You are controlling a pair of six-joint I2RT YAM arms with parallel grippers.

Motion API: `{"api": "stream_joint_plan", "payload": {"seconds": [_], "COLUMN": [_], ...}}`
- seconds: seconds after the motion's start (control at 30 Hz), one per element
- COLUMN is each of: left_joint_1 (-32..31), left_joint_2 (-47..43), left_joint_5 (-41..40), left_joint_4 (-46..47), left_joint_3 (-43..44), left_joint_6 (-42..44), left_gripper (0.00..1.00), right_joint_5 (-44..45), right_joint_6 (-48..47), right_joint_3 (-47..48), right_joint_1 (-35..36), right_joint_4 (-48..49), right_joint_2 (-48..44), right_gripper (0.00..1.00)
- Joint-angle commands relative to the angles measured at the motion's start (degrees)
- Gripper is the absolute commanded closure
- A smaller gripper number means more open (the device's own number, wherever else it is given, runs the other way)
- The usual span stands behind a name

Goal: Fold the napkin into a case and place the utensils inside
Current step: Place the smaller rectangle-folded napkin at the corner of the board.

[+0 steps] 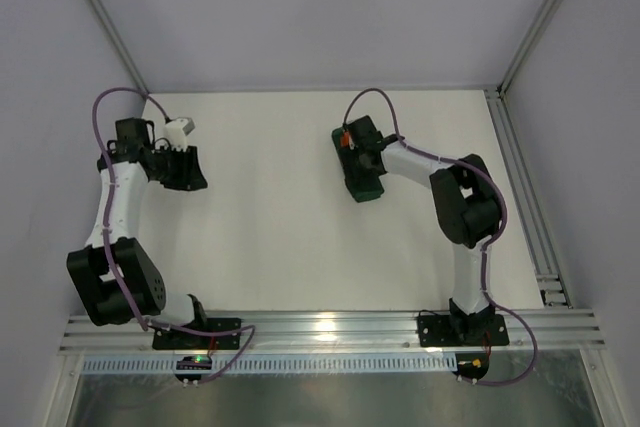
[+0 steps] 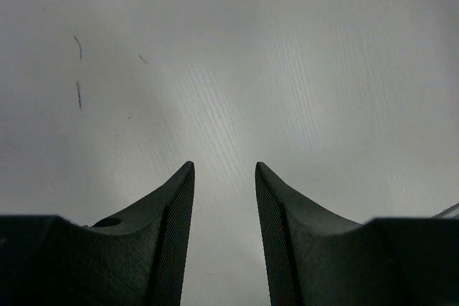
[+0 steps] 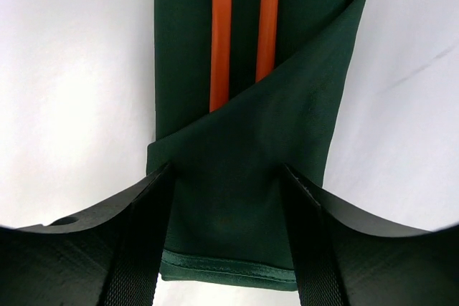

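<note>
The dark green napkin (image 3: 244, 177) lies folded as a narrow case (image 1: 366, 187) at the table's middle right. Two orange utensils (image 3: 221, 48) sit side by side in it, their lower ends tucked under the diagonal flap. A bit of orange (image 1: 343, 139) shows at the case's far end in the top view. My right gripper (image 3: 228, 168) (image 1: 362, 159) is open directly over the case's hemmed end, its fingers (image 3: 143, 234) at either side over the cloth's edges. My left gripper (image 2: 224, 165) (image 1: 188, 172) hangs open at the far left over bare table, nothing between its fingers.
Metal rails run along the table's right edge (image 1: 540, 237) and its front edge (image 1: 330, 327). White walls and slanted frame posts (image 1: 105, 22) close in the back and sides. Faint dark scratches (image 2: 77, 94) mark the table under the left gripper.
</note>
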Motion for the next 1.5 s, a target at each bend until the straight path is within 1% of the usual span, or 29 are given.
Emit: {"api": "stream_joint_plan", "payload": {"seconds": [0.0,0.03,0.1,0.13,0.3,0.33,0.4,0.5,0.63,0.83,1.0,1.07,1.1,1.13,1.17,1.2,1.27,1.37,1.4,1.47], "left_joint_1": [4.13,5.02,7.56,8.27,13.63,14.34,16.45,18.21,19.61,21.64,23.92,24.01,24.1,24.1,24.1,24.01,24.1,24.1,24.1,24.1], "left_joint_2": [-3.68,-4.03,-4.65,-5.0,-5.35,-5.35,-5.35,-5.36,-5.09,-4.91,-5.0,-4.65,-4.39,-3.6,-3.16,-2.81,-2.19,-2.8,-2.98,-3.59], "left_joint_5": [4.0,4.87,5.4,6.1,8.74,9.36,10.85,12.0,13.49,15.24,16.57,17.09,17.44,17.62,18.23,18.5,18.94,19.29,19.12,18.86], "left_joint_4": [-2.2,-2.55,-3.16,-3.6,-6.85,-7.29,-8.17,-8.96,-10.28,-12.21,-13.98,-13.98,-14.06,-14.15,-14.32,-15.02,-15.38,-16.08,-16.26,-16.79], "left_joint_3": [1.85,1.85,1.85,2.02,3.25,3.43,3.87,3.87,3.69,3.87,3.43,2.99,2.99,2.99,3.34,3.6,4.04,3.78,3.69,3.52], "left_joint_6": [2.52,2.78,3.83,4.28,7.09,7.79,8.32,9.38,10.69,13.24,15.79,15.97,16.06,15.97,16.06,16.06,16.15,16.67,16.85,17.11], "left_gripper": [0.58,0.58,0.58,0.58,0.58,0.58,0.58,0.58,0.58,0.58,0.58,0.58,0.58,0.58,0.58,0.58,0.58,0.58,0.58,0.57], "right_joint_5": [-3.14,-5.07,-5.01,-4.74,-7.37,-8.86,-10.44,-11.07,-11.59,-13.0,-11.33,-10.64,-9.93,-9.49,-9.49,-9.49,-9.49,-6.6,-4.93,-4.3], "right_joint_6": [-3.8,-3.63,-3.62,-3.62,-3.01,-2.31,-1.87,-0.73,2.7,2.53,4.29,3.15,2.97,2.53,2.53,2.53,1.48,-0.19,-0.11,1.9], "right_joint_3": [2.42,4.96,7.87,11.1,21.93,25.6,29.66,39.4,39.0,41.28,37.86,35.32,32.35,31.01,29.95,28.29,26.96,25.38,24.24,22.92], "right_joint_1": [-6.24,-7.73,-8.18,-8.44,-10.99,-11.52,-12.92,-14.07,-15.39,-15.83,-15.57,-15.39,-15.22,-15.04,-14.95,-14.78,-13.81,-10.91,-10.04,-9.59], "right_joint_4": [-13.44,-14.75,-16.52,-18.35,-25.13,-26.7,-28.47,-33.04,-30.42,-33.48,-31.91,-29.89,-28.75,-26.39,-25.41,-24.62,-22.77,-22.33,-21.54,-20.48], "right_joint_2": [5.98,7.29,8.79,9.49,16.7,17.92,21.86,26.53,25.94,27.25,25.06,21.57,19.89,18.04,14.46,12.77,9.87,5.91,4.07,1.86], "right_gripper": [0.37,0.37,0.36,0.37,0.36,0.37,0.37,0.36,0.37,0.37,0.37,0.37,0.37,0.37,0.37,0.37,0.37,0.37,0.37,0.37]}}
